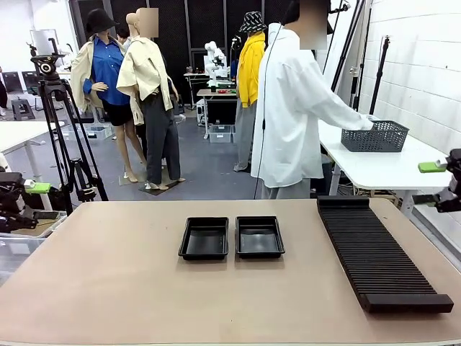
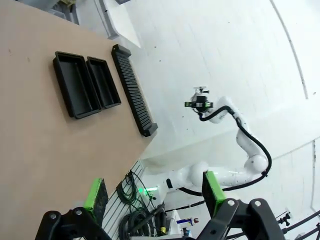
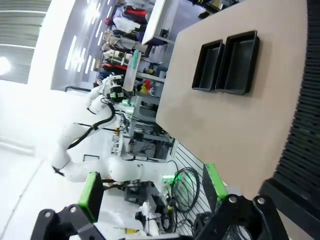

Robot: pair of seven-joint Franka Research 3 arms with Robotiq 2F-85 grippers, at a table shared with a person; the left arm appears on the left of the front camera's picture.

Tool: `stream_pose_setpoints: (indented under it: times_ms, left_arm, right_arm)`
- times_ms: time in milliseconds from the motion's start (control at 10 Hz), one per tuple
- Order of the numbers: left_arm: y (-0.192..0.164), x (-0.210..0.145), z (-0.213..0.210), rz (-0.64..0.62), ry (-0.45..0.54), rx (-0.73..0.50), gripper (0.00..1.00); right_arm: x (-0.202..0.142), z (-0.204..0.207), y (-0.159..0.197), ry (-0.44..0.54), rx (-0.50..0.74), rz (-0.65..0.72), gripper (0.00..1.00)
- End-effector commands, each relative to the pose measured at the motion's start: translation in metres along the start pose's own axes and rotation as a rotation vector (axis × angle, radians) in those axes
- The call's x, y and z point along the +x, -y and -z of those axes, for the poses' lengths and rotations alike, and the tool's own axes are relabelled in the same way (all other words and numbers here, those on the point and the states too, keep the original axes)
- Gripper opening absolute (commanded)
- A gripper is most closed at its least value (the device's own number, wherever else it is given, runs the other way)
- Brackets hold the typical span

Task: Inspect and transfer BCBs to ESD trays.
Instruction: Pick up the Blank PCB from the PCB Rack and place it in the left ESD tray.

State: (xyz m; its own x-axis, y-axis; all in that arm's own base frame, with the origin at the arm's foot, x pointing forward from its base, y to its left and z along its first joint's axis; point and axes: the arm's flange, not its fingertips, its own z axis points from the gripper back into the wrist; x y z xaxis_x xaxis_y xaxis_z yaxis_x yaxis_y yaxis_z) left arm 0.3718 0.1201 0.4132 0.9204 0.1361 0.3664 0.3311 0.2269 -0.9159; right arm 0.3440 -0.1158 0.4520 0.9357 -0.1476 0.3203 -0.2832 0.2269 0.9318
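ESD trays (image 1: 204,238): two, black and glossy, side by side at mid-table; the right tray (image 1: 259,236) sits just beside the left one.
Ribbed rack (image 1: 378,256): one, long and black, on the right side of the table.
Mesh basket (image 1: 374,136): one, grey, far right.
Tables: several. The tan work table (image 1: 108,288) is near and a white table (image 1: 378,171) is far right, under the basket.
Person (image 1: 292,108): one, in a white shirt, at the far edge.
Tripod (image 1: 59,122): one, far left.
Grippers: two, the left gripper (image 2: 154,192) and the right gripper (image 3: 152,187).
Green pads (image 2: 95,194): two per gripper, four in all.
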Motion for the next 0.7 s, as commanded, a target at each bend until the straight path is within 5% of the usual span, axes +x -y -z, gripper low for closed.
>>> stream_pose_setpoints:
  times_ms: [0,600]
  left_arm:
    - [-0.005,0.008,0.003,0.041,0.008,-0.097,1.0]
    - [0.0,0.009,0.0,0.055,0.014,-0.085,1.0]
  right_arm:
    - [0.005,-0.007,0.029,0.014,0.068,0.022,1.0]
    - [0.001,-0.01,0.051,0.038,0.157,0.015,1.0]
